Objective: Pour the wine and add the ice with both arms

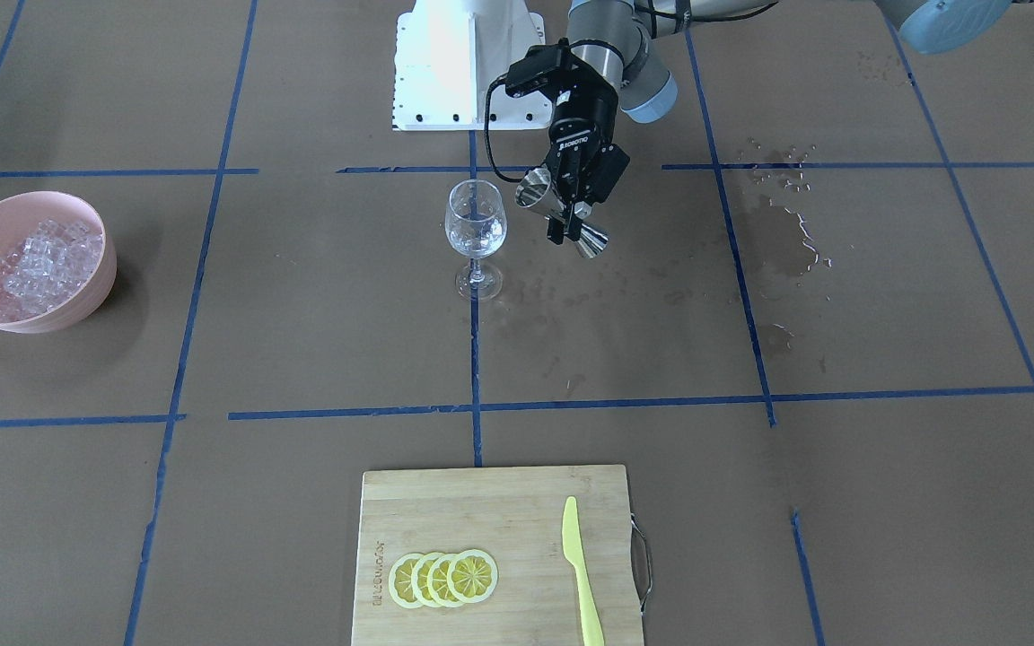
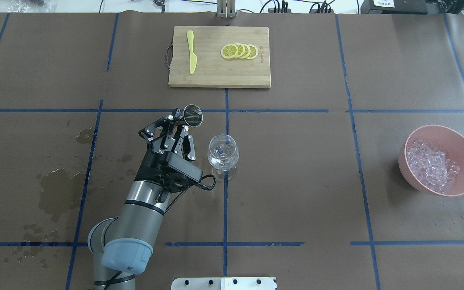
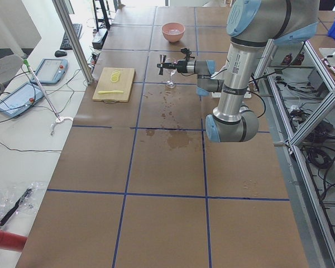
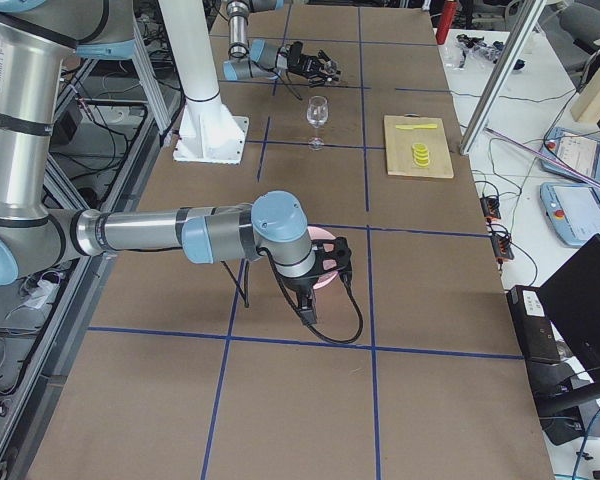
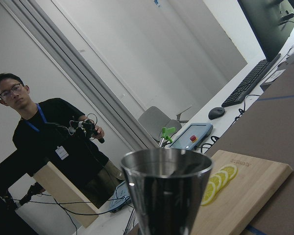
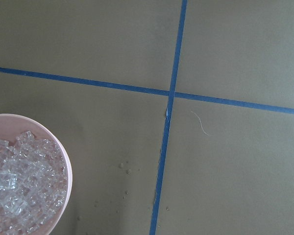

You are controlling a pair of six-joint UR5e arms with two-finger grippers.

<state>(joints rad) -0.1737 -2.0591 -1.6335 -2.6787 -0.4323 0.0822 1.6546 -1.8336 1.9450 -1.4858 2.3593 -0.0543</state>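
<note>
The left gripper [image 1: 570,222] pinches a tilted jigger [image 1: 534,191] beside the wine glass [image 1: 476,230], so pouring seems in hand, while the ice [image 1: 38,264] lies unadded in its bowl [image 1: 79,301].

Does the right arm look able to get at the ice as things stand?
Likely yes: the ice lies in an open pink bowl with nothing over it, and the right claw hangs near that bowl.

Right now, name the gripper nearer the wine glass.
Left. The left gripper, holding a jigger, is beside the wine glass; the right gripper is far off by the bowl.
</note>
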